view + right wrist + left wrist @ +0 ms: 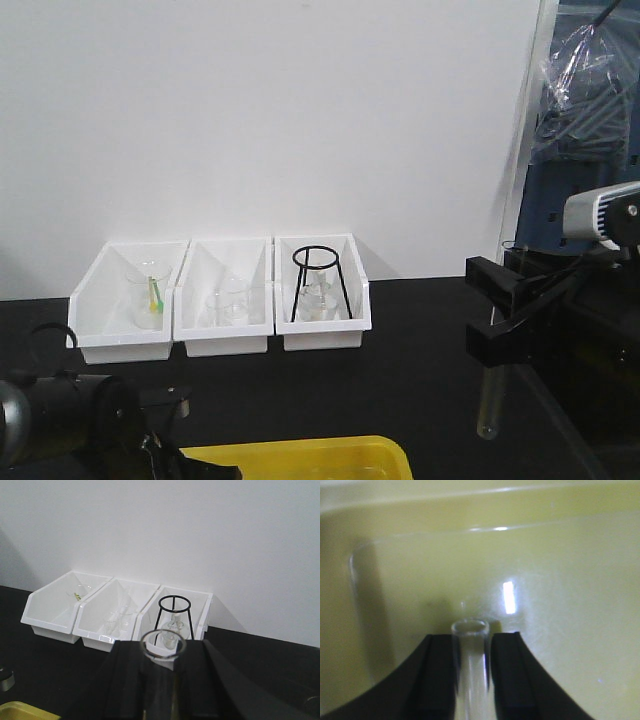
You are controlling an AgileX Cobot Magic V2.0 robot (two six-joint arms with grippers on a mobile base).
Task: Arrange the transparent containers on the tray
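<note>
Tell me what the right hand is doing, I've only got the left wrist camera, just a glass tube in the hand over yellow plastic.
Observer: The right hand is shut on a second tube, roughly upright, rounded end down.
Operator: Over the tray, like the left tube?
Observer: No. It hangs over the black table, right of the tray.
Operator: What's behind?
Observer: Three white bins of glassware against the wall.
</note>
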